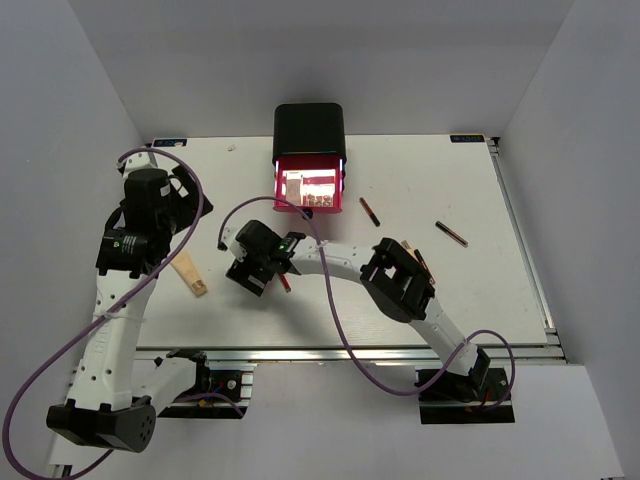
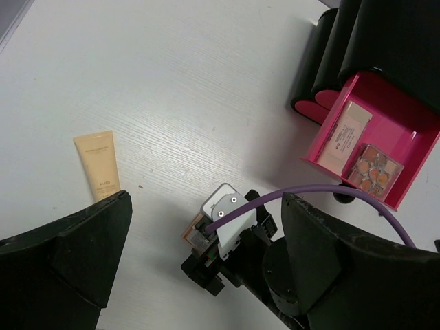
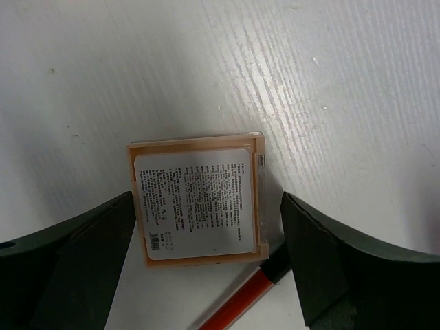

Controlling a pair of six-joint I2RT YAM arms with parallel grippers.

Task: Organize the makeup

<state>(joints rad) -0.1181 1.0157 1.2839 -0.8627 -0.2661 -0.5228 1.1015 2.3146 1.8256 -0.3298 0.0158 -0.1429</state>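
A flat square tan palette (image 3: 196,206) lies label side up on the table, between the open fingers of my right gripper (image 3: 206,271), which hovers over it without touching. A red-and-black pencil (image 3: 240,306) lies just beside the palette and also shows in the top view (image 1: 285,282). In the top view my right gripper (image 1: 250,272) is left of centre. A tan tube (image 1: 190,275) lies at the left and also shows in the left wrist view (image 2: 100,167). My left gripper (image 1: 188,195) is open and empty, raised above the table.
The black box (image 1: 310,130) stands at the back with one pink drawer (image 2: 330,103) pulled out, holding a palette (image 2: 373,168) and a beige box (image 2: 344,134). Three more pencils (image 1: 369,210) (image 1: 451,233) (image 1: 415,255) lie at the right.
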